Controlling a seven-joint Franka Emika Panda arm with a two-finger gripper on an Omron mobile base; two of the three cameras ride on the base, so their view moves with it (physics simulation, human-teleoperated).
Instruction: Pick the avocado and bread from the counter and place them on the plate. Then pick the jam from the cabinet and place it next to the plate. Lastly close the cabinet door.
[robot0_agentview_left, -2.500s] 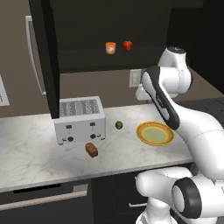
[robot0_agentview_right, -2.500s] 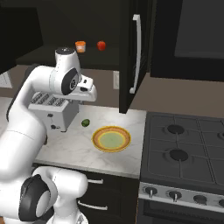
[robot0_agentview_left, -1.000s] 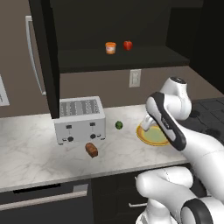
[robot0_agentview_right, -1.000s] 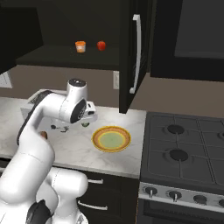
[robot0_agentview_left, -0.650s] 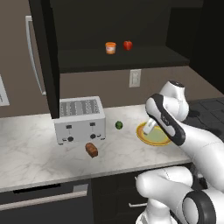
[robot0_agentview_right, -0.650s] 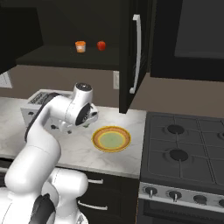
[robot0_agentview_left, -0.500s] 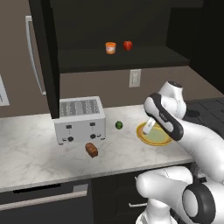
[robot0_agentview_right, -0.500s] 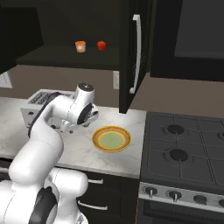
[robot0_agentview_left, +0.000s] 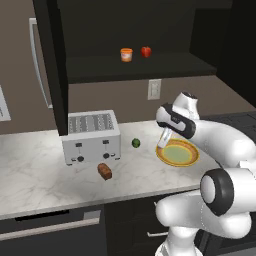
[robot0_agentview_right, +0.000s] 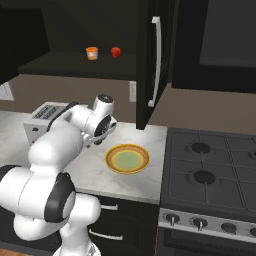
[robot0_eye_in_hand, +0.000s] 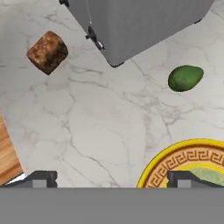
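The avocado (robot0_agentview_left: 135, 143) (robot0_eye_in_hand: 185, 78) lies on the counter (robot0_agentview_left: 40, 170) just right of the toaster. The bread (robot0_agentview_left: 104, 171) (robot0_eye_in_hand: 47, 51) sits in front of the toaster. The plate (robot0_agentview_left: 192, 160) (robot0_agentview_right: 112, 152) (robot0_eye_in_hand: 183, 159) rests to the right with nothing on it. My gripper (robot0_agentview_left: 161, 144) (robot0_agentview_right: 95, 141) (robot0_eye_in_hand: 111, 180) hangs open, pointing down over the counter between avocado and plate, nothing between its fingers. The jam (robot0_agentview_left: 126, 54) (robot0_agentview_right: 92, 52) stands on the shelf of the open cabinet (robot0_agentview_left: 150, 30). The cabinet door (robot0_agentview_left: 52, 65) (robot0_agentview_right: 150, 60) is swung wide open.
A silver toaster (robot0_agentview_left: 91, 136) (robot0_eye_in_hand: 135, 22) stands left of the avocado. A red round fruit (robot0_agentview_left: 146, 51) (robot0_agentview_right: 116, 51) sits beside the jam. A black stove (robot0_agentview_right: 210, 170) adjoins the counter on the right. A wall outlet (robot0_agentview_left: 154, 89) is behind the arm.
The arm has come down from higher up to just above the counter and shifted slightly toward the avocado. The jaws stay open; no object has moved.
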